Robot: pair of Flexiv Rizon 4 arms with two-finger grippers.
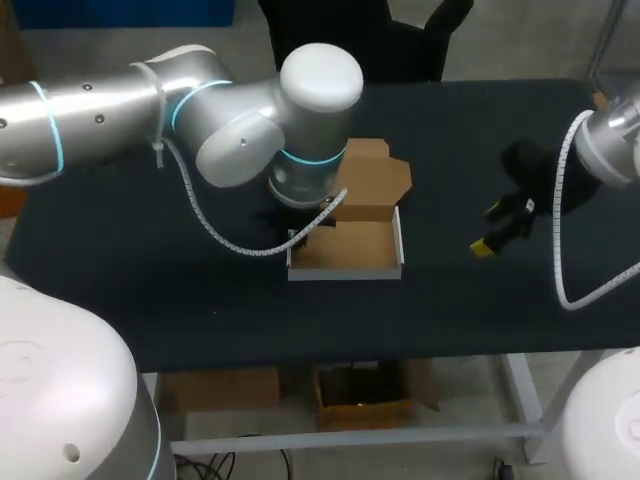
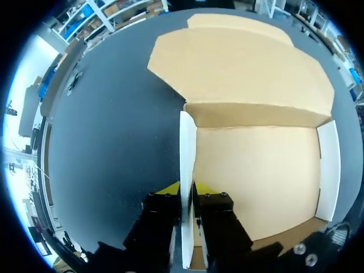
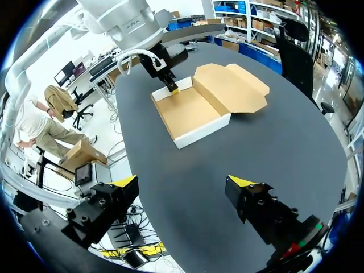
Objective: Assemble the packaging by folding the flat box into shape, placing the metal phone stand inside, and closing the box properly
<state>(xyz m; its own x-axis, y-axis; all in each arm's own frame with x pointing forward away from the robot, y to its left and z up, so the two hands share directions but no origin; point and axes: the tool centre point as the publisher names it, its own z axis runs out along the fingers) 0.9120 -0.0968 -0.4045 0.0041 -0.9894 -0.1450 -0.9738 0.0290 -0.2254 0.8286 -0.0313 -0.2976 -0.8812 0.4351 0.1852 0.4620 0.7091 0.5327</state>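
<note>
Cardboard box [image 1: 345, 245] sits in the middle of the surface [image 1: 120, 280], tray formed, lid [image 1: 375, 178] flopped open behind. Left pincer [image 2: 186, 190] is clamped on its thin side wall; right pincer [image 3: 183, 183] hangs wide open and empty, off to the side. Guessing it's light and bendy, so grab walls near corners, gently.
</note>
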